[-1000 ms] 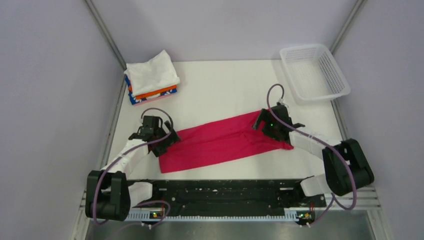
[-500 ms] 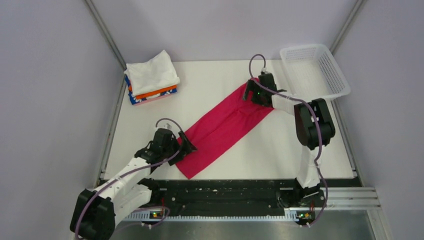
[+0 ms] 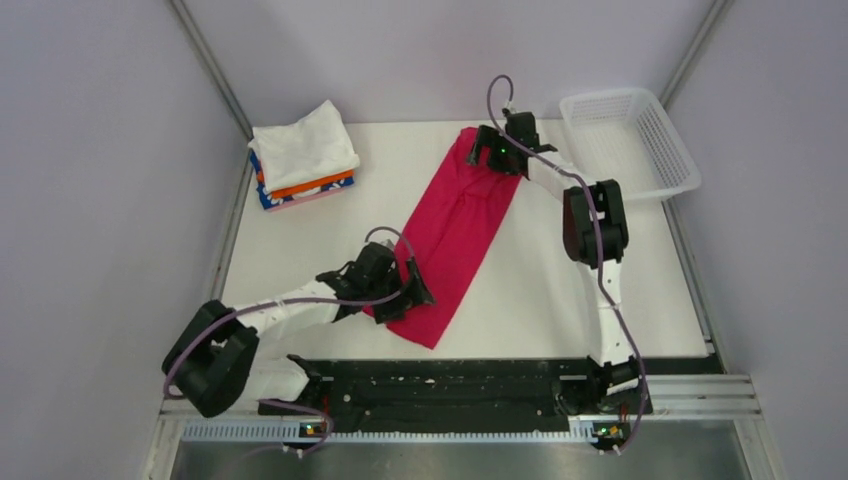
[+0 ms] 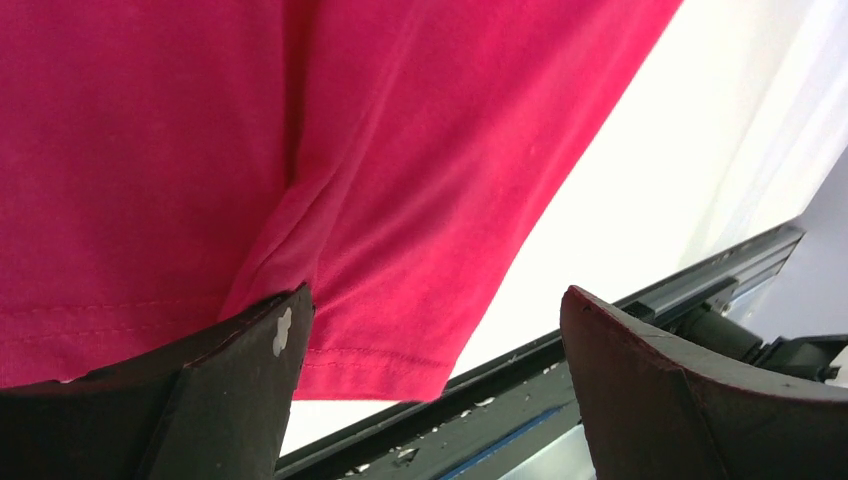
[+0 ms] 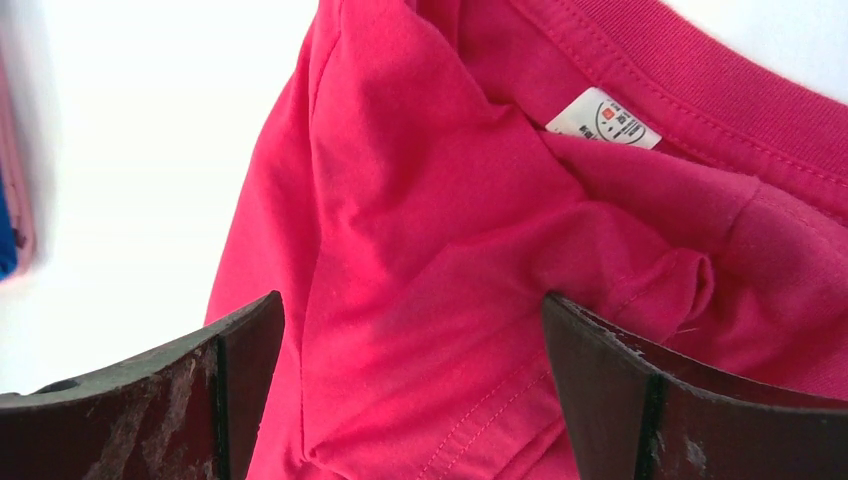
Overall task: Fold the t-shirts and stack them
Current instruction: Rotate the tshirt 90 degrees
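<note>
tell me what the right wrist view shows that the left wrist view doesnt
Only the right wrist view: the collar with its white tag, and a sliver of the stack at the left edge.
Only the left wrist view: the hem and the black rail past the table edge.
Both: the crimson shirt on the white table, seen between the fingers of an open hand, the right hand in one, the left hand in the other.
</note>
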{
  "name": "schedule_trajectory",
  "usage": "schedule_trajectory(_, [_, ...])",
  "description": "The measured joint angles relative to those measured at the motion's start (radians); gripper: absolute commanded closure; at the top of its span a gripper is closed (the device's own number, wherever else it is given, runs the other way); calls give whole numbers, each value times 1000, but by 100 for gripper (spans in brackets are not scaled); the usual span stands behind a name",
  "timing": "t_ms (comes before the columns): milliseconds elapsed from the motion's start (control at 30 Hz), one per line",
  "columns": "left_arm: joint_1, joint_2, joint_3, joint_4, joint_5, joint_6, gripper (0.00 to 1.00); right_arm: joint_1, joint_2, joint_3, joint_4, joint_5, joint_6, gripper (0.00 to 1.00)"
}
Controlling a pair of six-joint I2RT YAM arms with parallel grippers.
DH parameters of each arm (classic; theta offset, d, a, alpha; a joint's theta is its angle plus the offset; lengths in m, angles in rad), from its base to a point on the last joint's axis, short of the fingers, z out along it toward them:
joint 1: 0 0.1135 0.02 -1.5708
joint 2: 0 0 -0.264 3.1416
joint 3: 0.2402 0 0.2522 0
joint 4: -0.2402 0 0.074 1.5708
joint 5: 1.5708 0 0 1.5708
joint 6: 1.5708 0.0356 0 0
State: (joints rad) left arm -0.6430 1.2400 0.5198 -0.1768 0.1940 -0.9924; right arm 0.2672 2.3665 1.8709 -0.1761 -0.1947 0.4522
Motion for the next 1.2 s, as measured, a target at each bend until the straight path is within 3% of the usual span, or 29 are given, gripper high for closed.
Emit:
schedule_trajectory(367, [-149, 222, 201, -40, -4, 34, 2, -6, 220, 351, -41, -114, -5, 1])
schedule_trajectory(767, [-263, 254, 272, -106, -99, 39, 1, -6, 274, 422, 7, -105, -34, 1])
schedule_trajectory(933, [-290, 143, 273, -192, -212, 48, 1, 8, 237, 392, -30, -31, -115, 1])
schedule_trajectory(1200, [-283, -141, 208, -310, -428, -5, 1, 14, -84, 92, -25, 89, -188, 1])
